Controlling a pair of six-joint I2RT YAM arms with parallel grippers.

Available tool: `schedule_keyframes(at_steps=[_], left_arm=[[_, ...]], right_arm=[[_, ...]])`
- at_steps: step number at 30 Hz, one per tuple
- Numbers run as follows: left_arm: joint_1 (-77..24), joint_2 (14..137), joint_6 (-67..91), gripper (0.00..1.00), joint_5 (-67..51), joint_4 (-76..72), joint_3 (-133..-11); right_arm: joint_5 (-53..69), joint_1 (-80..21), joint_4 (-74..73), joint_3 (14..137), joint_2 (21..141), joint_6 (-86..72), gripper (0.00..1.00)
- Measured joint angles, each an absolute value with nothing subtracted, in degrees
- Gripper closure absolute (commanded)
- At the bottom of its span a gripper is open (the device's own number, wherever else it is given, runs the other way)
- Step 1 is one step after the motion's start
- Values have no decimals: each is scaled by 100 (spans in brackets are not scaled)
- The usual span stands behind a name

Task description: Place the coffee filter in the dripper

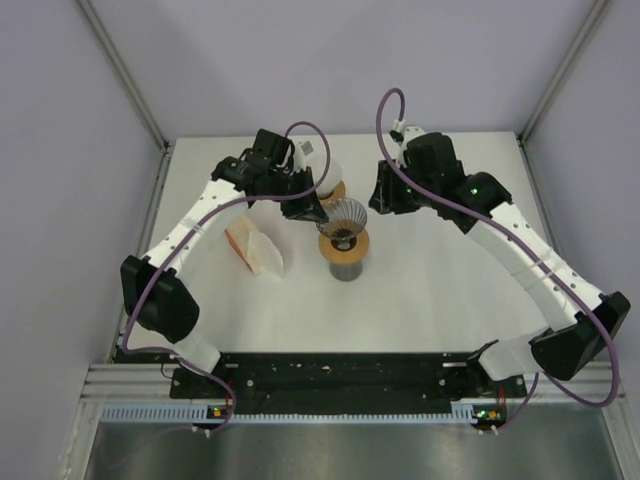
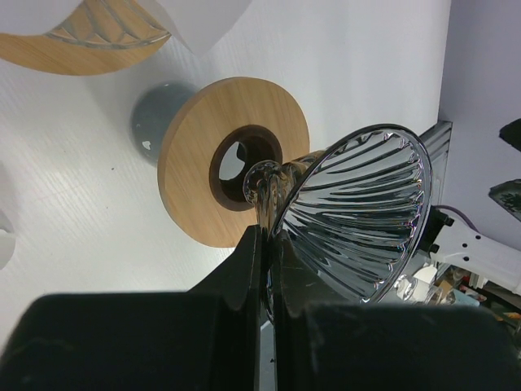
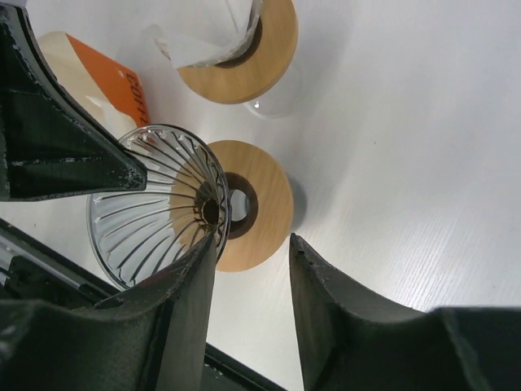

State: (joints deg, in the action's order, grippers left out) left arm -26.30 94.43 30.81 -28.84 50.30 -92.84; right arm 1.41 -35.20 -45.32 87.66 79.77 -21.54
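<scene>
Left gripper [image 2: 264, 238] clamped on the glass dripper [image 2: 358, 212] by its rim. The cone is tilted, neck at the hole of the wooden collar [image 2: 191, 175]. Right gripper [image 3: 252, 248] fingers apart, just beside the collar. Coffee filters [image 1: 258, 250] lie on the table [image 1: 430, 290], left of the dripper.

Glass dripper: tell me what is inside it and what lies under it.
The glass dripper is empty; only its own ribs show inside. The left fingers hold it tilted above a wooden ring that sits on a grey cup. The ring covers most of the cup's inside.
</scene>
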Motion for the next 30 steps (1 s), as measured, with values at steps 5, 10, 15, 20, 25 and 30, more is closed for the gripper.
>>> schedule_keyframes(at_steps=[5, 10, 15, 20, 25, 30], left_arm=[[-2630, 9467, 3046, 100, -2783, 4995, -9284], [-2646, 9511, 3028, 100, -2735, 4925, -9209], [-2672, 9568, 3026, 100, -2755, 4899, -9094], [-2679, 9690, 3000, 100, -2768, 4814, -9019], [-2679, 9767, 2963, 100, -2825, 4731, -8978], [-2689, 9778, 2827, 100, -2871, 4619, -8934]], right_arm=[[239, -3520, -4449, 8831, 7946, -2102, 52], [591, -3520, -4209, 8816, 8239, -2106, 64], [860, -3520, -4071, 8613, 8534, -2174, 77], [915, -3520, -4021, 8479, 8573, -2224, 87], [939, -3520, -3994, 8289, 8624, -2206, 98], [1048, -3527, -3835, 8145, 8694, -2152, 100]])
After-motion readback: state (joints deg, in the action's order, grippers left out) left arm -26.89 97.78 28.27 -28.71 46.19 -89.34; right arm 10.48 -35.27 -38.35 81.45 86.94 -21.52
